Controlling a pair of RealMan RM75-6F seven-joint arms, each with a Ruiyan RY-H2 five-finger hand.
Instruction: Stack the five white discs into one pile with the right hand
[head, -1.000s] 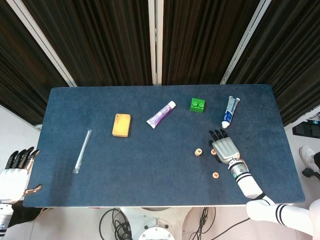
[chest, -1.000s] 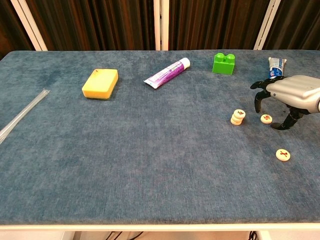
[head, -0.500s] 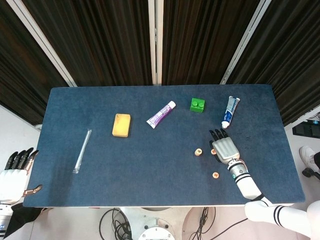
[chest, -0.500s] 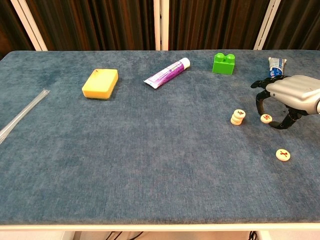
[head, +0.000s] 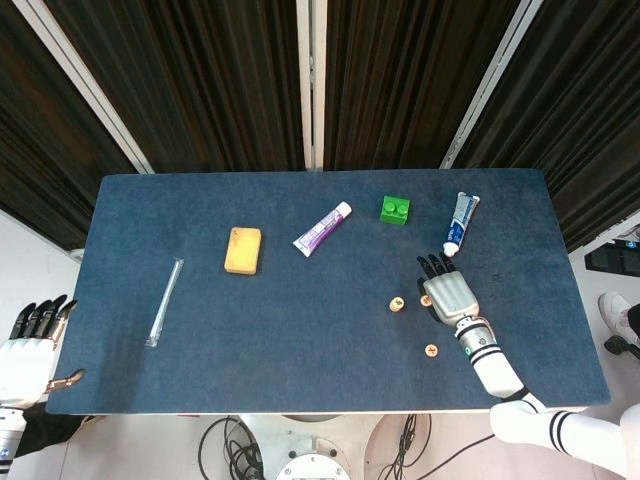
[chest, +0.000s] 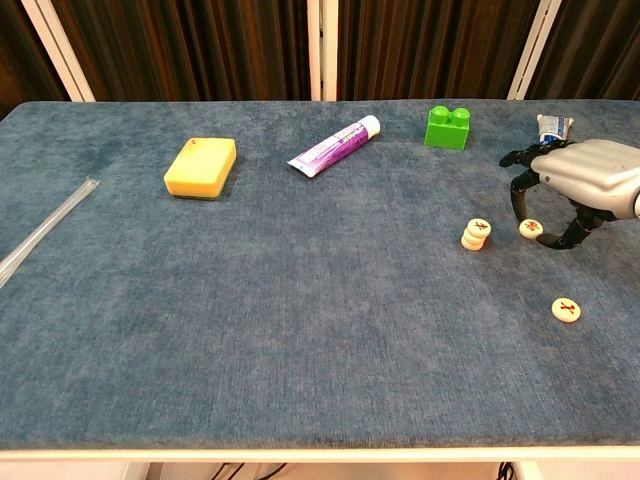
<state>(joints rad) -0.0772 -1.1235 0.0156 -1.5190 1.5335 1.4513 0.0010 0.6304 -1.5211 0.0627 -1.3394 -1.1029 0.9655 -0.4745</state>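
Right robot hand (chest: 562, 195) is pinching one white disc (chest: 531, 228) between fingertips and thumb; the disc looks just off the surface (chest: 300, 330), though I can't be sure it has fully cleared it. Palm faces down.

Pile (chest: 476, 234) sits just to that hand's left, apparently three discs high; exact count is hard to confirm. Last loose disc (chest: 566, 310) lies on the near side of the hand, toward the robot, well apart from the pile.

Step in hand, as I read it: fourth disc picked, carry to pile pending. Next move calls for a short sideways shift left, enough height to clear the pile top, centring over it, then a gentle release. Risk: fingertips clipping the pile and toppling it.

Left robot hand (head: 25, 345) hangs off the surface's left edge, fingers apart, holding nothing. Block, tubes, sponge and the clear stick are all clear of the path.
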